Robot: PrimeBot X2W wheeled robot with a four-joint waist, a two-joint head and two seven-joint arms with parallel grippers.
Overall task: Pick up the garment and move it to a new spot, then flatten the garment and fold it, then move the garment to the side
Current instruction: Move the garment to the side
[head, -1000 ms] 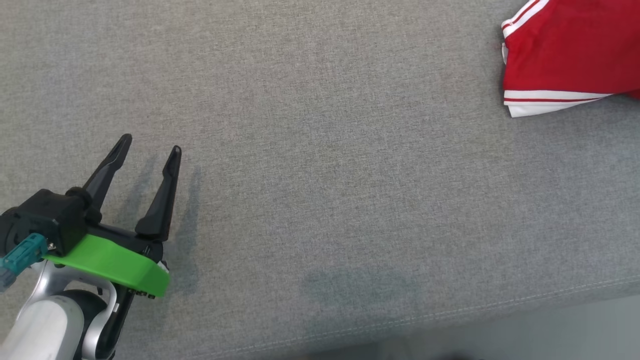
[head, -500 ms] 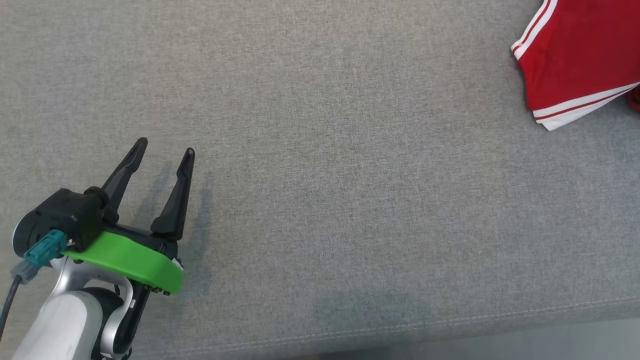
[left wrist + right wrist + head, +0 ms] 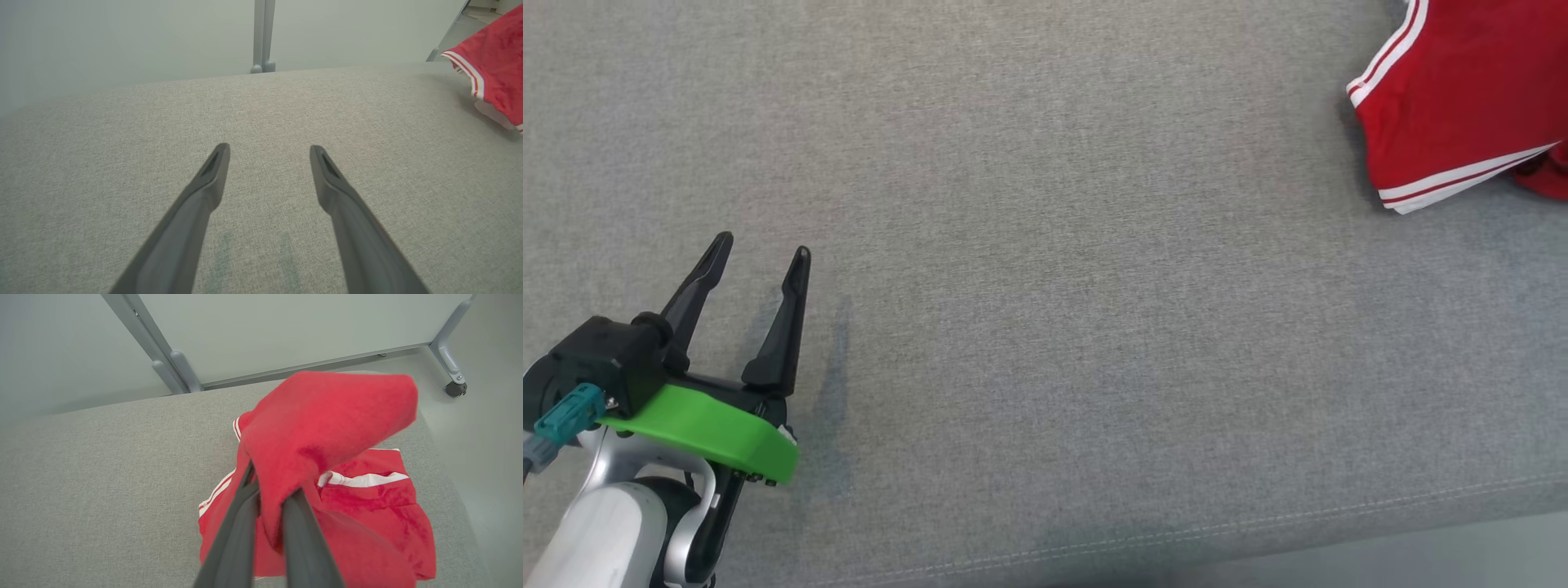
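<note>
Garment [image 3: 327, 416], red with white stripes, is seen bunched at the far right end of a wide grey fabric-covered counter [image 3: 1045, 327], with one fold lifted clear and the rest trailing on the surface close to the right-hand edge. The lifted fold is pinched between the closed jaws of the right gripper [image 3: 271, 490]. The left gripper [image 3: 762, 245] is held low over bare counter, well apart from the cloth, its jaws spread wide and empty. The largest risk is judged to be the narrow pinch: the fold could be pulled free by the drag of trailing cloth on the rough covering. A lesser risk is that the loose part could be swept over the nearby edge. Least, fresh creases could be set by the bunching, so that flattening is made harder
</note>
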